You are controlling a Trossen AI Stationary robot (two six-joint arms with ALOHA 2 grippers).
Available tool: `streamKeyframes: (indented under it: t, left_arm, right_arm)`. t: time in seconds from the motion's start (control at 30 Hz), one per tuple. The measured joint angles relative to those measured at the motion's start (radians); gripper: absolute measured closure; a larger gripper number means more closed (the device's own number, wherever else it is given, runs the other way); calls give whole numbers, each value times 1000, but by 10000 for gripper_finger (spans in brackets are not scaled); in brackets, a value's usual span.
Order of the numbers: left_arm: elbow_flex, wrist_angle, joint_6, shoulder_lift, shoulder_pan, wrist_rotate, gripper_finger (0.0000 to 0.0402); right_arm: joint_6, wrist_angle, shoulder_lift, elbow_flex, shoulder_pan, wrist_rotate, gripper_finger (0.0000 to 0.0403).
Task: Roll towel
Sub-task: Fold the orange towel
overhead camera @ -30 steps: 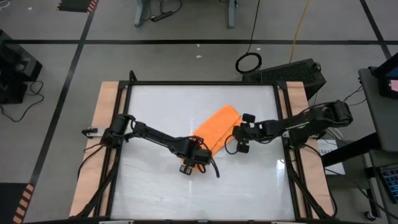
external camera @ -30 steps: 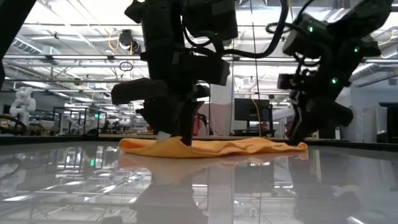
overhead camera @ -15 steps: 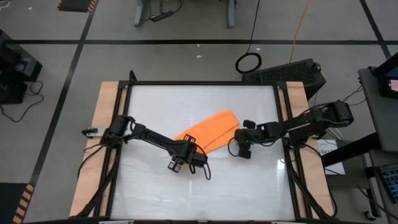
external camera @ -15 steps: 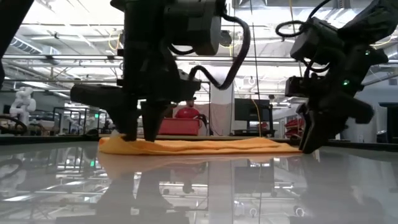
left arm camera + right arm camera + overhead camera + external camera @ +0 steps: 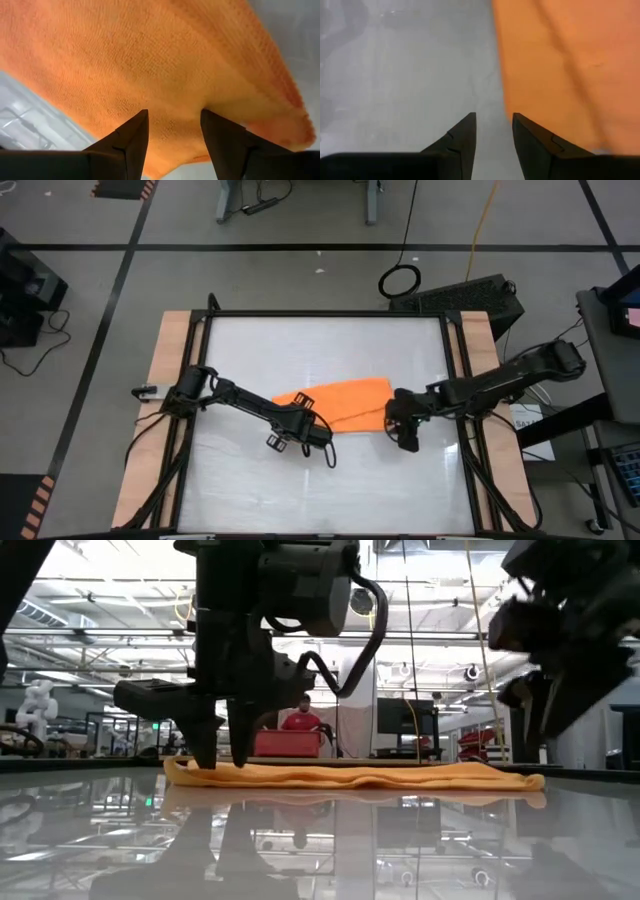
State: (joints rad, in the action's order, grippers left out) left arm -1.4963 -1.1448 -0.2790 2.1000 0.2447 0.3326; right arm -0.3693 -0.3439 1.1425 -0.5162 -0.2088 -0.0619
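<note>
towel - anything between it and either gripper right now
Nothing visible. The left gripper stands open over the towel at its left end; the right gripper, also open, sits over its right edge.

A plain bright-orange towel (image 5: 340,402) without pattern is seen on a glossy white counter (image 5: 260,350) edged in pale wood.

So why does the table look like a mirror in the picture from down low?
In the low view the table is glossy, so it reflects the ceiling lights, the dark arms and the orange towel. In the high view the same surface just shows a pale, hazy sheen. In the left wrist view the towel fills most of the frame and its weave looks slightly soft up close.
</note>
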Motion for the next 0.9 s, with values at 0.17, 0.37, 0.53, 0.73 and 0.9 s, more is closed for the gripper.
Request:
streamKeyframes:
  t: [0.17,0.37,0.53,0.73,0.9]
  left_arm:
    - [-2,-19,2,-23,0,13,214]
    - [-2,-13,17,-79,0,21,214]
    - [-3,36,58,-123,0,-14,214]
    - [-2,65,105,-130,0,-113,214]
    - [10,65,126,-129,2,-120,214]
  right_arm:
    - [50,-166,-92,-11,1,195,284]
    - [153,-192,-82,-6,25,297,284]
    - [200,-187,-17,2,72,292,284]
    - [253,-167,76,2,112,291,284]
    - [283,-147,143,2,148,282,284]
